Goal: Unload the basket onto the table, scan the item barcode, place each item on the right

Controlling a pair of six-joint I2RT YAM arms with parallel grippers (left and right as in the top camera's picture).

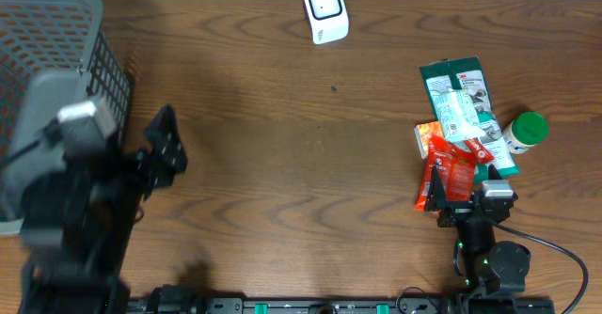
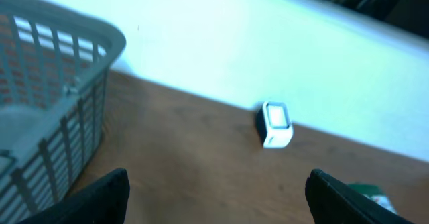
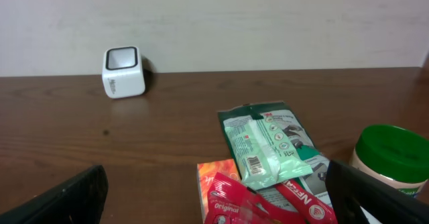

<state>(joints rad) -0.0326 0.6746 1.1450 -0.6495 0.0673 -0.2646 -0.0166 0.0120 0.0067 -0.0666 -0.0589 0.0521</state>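
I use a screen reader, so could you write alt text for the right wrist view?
Green and red packets lie piled on the wooden table beside a green-lidded jar, just ahead of the open right gripper. A small white scanner stands farther back to the left, at the table's far edge.

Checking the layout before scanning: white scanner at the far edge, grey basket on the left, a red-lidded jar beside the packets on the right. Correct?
Not quite: the jar has a green lid, not red; the right wrist view shows it. The white scanner at the far edge, the grey basket on the left and the packets beside the jar are as stated.
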